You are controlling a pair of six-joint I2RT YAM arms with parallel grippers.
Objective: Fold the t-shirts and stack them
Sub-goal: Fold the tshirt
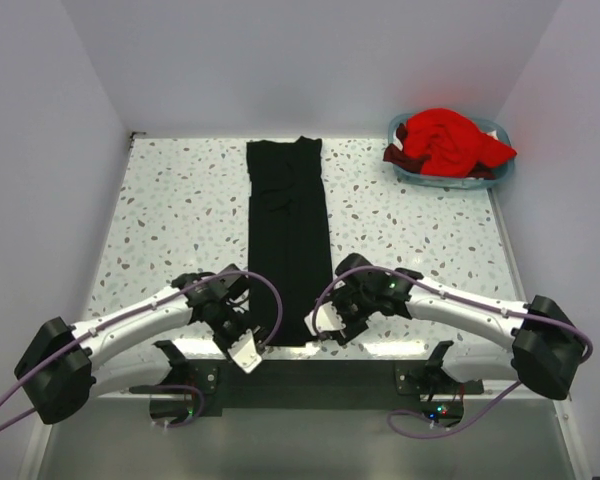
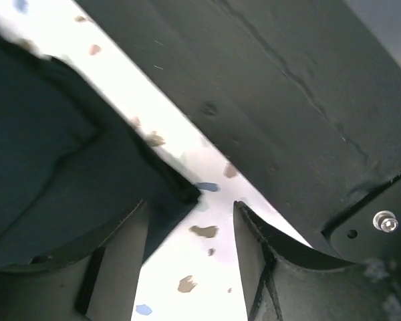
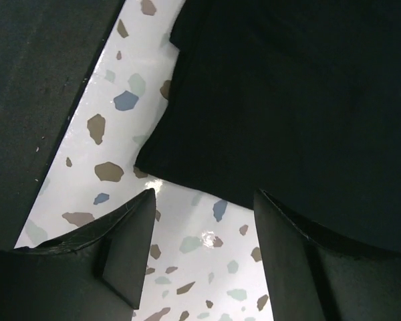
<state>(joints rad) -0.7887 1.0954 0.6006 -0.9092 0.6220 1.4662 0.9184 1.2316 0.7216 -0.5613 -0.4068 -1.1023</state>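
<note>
You're in a robot lab cell: plain pale walls (image 1: 310,60) box in a speckled tabletop (image 1: 180,220), and the cabled left arm (image 1: 130,335) and right arm (image 1: 460,305) are bolted to a black rail (image 1: 300,385) at its near edge.

Parted end effector (image 3: 204,200) hovers over black t-shirt (image 3: 287,100) corner

Speckled white table (image 1: 160,220), black t-shirt (image 1: 288,240) in a long strip down its middle, blue basket (image 1: 430,179) at far-right corner

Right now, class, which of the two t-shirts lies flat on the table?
The black t-shirt, laid out as a long narrow strip; the red t-shirt sits crumpled in the light blue basket at the far right.
</note>
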